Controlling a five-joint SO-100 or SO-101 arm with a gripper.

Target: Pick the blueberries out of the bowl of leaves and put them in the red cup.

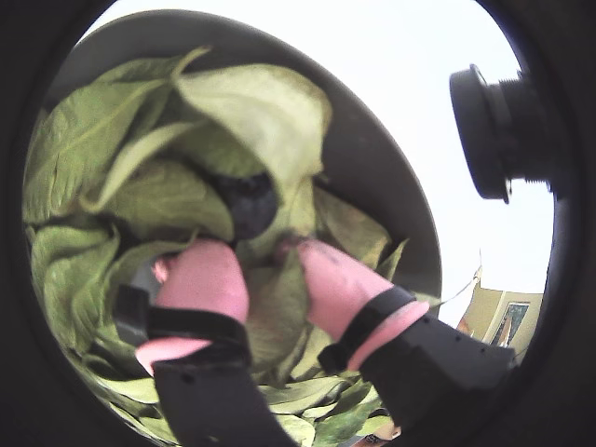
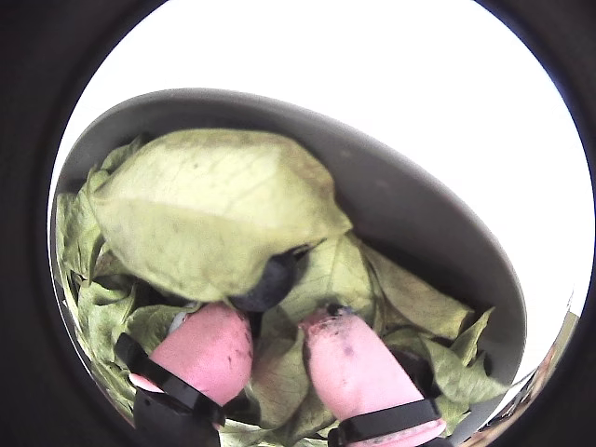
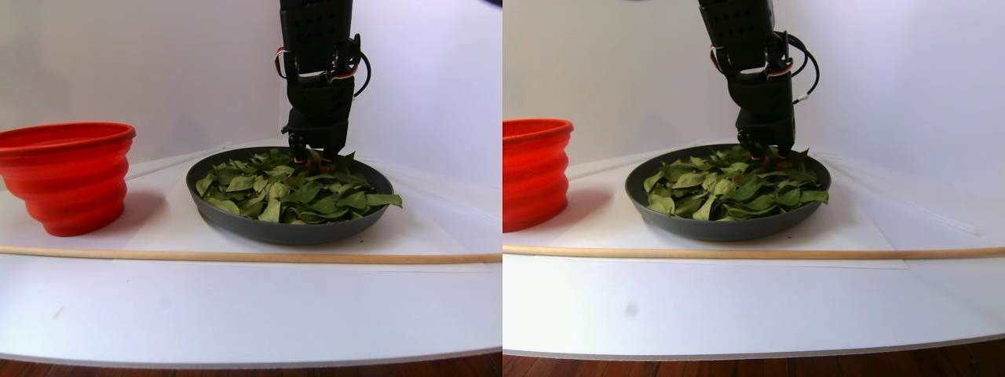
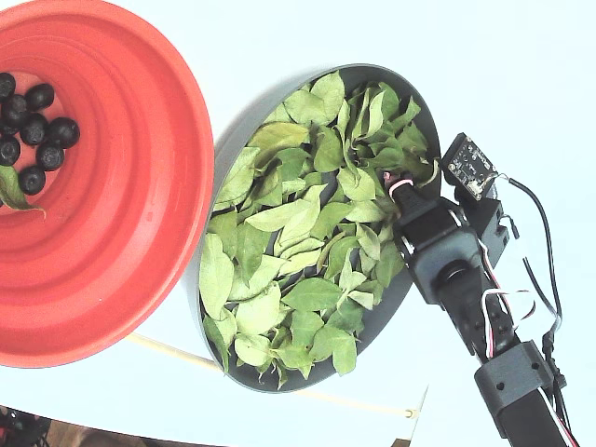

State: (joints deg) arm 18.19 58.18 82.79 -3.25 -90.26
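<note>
In both wrist views my gripper (image 1: 265, 253) (image 2: 272, 321) stands open, its pink fingertips (image 1: 203, 272) pushed down among the green leaves (image 1: 102, 140) of the dark grey bowl (image 1: 372, 158). One dark blueberry (image 1: 247, 200) (image 2: 267, 284) lies just past the tips, half covered by a large pale leaf (image 2: 205, 219). It is not gripped; a leaf fills the gap between the fingers. The fixed view shows the gripper (image 4: 396, 186) at the bowl's right rim and the red cup (image 4: 121, 233) on the left, holding several blueberries (image 4: 33, 126).
A single leaf (image 4: 9, 191) lies in the red cup beside the berries. In the stereo pair view, a thin wooden rod (image 3: 235, 256) runs across the white table in front of the bowl (image 3: 290, 226) and the cup (image 3: 67, 177). The arm's wires (image 4: 521, 298) hang at the right.
</note>
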